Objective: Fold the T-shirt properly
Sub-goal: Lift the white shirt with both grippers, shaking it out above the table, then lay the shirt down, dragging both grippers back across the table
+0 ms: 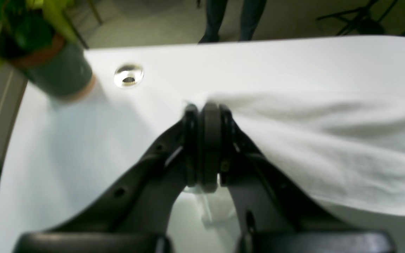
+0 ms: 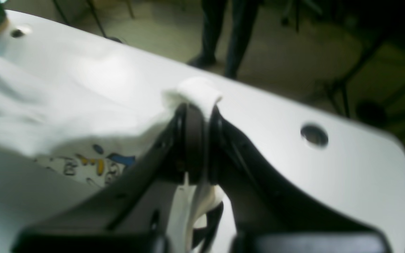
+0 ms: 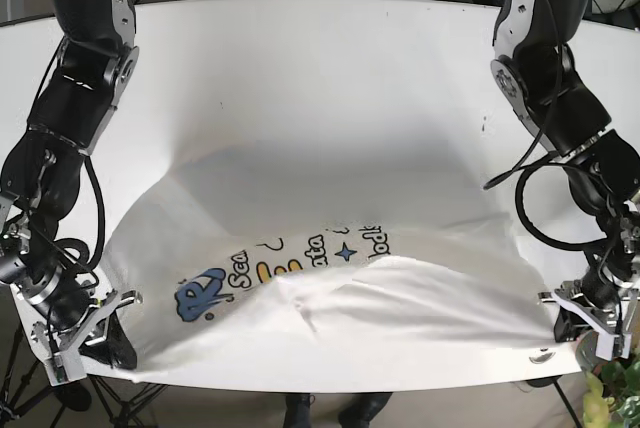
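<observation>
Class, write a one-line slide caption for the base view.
Both pincers, left and right, grip opposite corners of the printed white T-shirt, its near edge held up above the white table.

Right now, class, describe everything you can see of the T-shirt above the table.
The T-shirt is white, soft cloth with a colourful printed design and lettering in blue and yellow. It hangs from the two tools above the white table, wrinkled, with its near edge lifted and folded over so that it partly covers the print. The left tool and the right tool each pinch a corner of that edge.
</observation>
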Controlling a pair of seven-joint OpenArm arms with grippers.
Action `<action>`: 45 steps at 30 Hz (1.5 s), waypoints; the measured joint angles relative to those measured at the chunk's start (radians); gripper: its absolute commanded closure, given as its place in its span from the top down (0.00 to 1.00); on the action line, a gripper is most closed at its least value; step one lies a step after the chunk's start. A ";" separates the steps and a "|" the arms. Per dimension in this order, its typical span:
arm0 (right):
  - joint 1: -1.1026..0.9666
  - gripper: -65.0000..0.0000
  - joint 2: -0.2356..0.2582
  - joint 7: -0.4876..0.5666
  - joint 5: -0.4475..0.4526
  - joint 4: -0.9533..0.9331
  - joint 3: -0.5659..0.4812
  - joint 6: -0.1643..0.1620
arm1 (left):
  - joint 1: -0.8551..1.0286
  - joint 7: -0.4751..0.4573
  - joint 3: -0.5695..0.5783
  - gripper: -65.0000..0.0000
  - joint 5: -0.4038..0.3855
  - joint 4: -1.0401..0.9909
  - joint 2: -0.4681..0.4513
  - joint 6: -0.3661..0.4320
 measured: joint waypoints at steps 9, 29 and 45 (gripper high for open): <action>0.183 0.00 0.031 -0.007 -0.075 -0.034 -0.010 0.006 | -0.185 -0.002 0.041 0.00 0.000 -0.017 -0.058 0.004; 0.011 0.00 0.066 -0.006 -0.067 0.113 -0.079 0.008 | -0.064 0.008 0.031 0.00 0.010 0.039 -0.109 -0.014; -0.448 0.00 -0.035 0.000 0.055 0.229 0.140 0.004 | 0.385 -0.005 -0.078 0.00 -0.098 0.167 -0.083 -0.026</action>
